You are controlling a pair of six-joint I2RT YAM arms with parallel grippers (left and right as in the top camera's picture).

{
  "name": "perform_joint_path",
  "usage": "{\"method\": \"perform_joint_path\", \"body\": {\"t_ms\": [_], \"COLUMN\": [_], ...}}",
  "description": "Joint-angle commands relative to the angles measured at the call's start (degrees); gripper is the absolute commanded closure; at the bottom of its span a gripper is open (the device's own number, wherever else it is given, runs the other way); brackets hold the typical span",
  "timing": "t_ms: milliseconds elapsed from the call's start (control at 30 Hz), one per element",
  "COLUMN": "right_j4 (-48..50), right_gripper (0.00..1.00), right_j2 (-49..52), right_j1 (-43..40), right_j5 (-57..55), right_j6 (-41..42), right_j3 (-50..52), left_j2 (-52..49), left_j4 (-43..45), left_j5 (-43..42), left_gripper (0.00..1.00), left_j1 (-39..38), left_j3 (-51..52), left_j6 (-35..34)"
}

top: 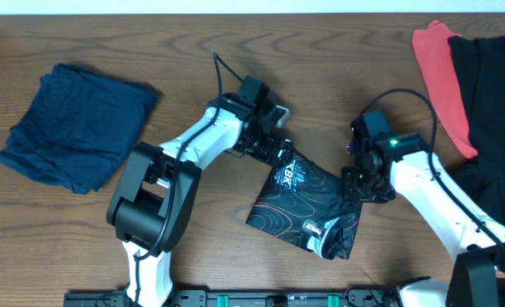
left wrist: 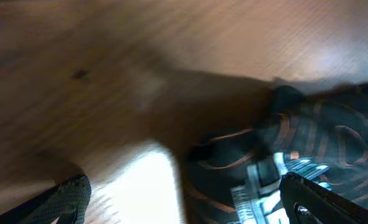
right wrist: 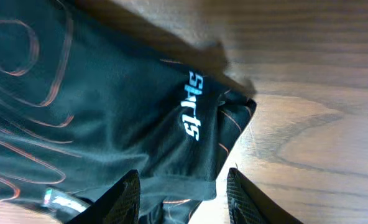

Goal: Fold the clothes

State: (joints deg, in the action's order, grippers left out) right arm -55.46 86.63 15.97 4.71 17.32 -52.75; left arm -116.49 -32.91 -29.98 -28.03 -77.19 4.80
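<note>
The clothes include a black jersey (top: 299,205) with orange contour lines, lying folded in a compact bundle at the table's middle. My left gripper (top: 280,152) hovers at its upper left corner, wide open; in the left wrist view the jersey (left wrist: 321,137) lies under the right finger (left wrist: 321,202) while the left gripper (left wrist: 187,202) holds nothing. My right gripper (top: 355,189) is at the bundle's right edge. In the right wrist view the jersey's (right wrist: 109,106) hem lies between the parted fingers of the right gripper (right wrist: 184,199), which stands open and unclamped.
A crumpled navy garment (top: 73,128) lies at the far left of the wooden table (top: 193,51). A red garment (top: 440,77) and a black one (top: 491,111) are piled at the right edge, behind my right arm.
</note>
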Motion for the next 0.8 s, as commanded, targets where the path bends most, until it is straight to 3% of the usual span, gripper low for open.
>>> {"method": "perform_joint_path", "body": {"t_ms": [0, 100, 300, 367, 433, 467, 533, 767], "right_j4": [2.1, 4.6, 9.2, 11.3, 12.5, 12.7, 12.7, 15.0], "right_gripper": [0.57, 0.57, 0.59, 0.59, 0.59, 0.59, 0.59, 0.56], "right_j2": [0.5, 0.6, 0.7, 0.7, 0.7, 0.7, 0.7, 0.6], "right_j1": [0.6, 0.6, 0.6, 0.6, 0.5, 0.5, 0.5, -0.8], "right_j5": [0.7, 0.7, 0.7, 0.7, 0.4, -0.5, -3.3, -4.6], "right_j6": [0.0, 0.0, 0.0, 0.0, 0.1, 0.7, 2.2, 2.6], "right_j3": [3.4, 5.5, 9.7, 11.4, 12.5, 12.9, 13.4, 12.7], "left_j2": [-1.9, -2.2, -2.8, -2.8, -2.8, -2.8, -2.8, -1.4], "left_j4": [-0.6, -0.9, -0.9, -1.3, -1.6, -1.9, -2.7, -6.0], "left_j5": [-2.6, -2.4, -2.4, -2.4, -2.4, -2.4, -2.4, 0.7], "left_gripper": [0.0, 0.04, 0.39, 0.41, 0.48, 0.55, 0.91, 0.94], "left_j1": [-2.4, -4.7, -6.8, -7.3, -7.6, -7.7, -7.8, -6.7], "left_j3": [0.5, 0.5, 0.5, 0.5, 0.5, 0.5, 0.5, 0.5], "left_j6": [1.2, 1.2, 1.2, 1.2, 1.2, 1.2, 1.2, 0.7]}}
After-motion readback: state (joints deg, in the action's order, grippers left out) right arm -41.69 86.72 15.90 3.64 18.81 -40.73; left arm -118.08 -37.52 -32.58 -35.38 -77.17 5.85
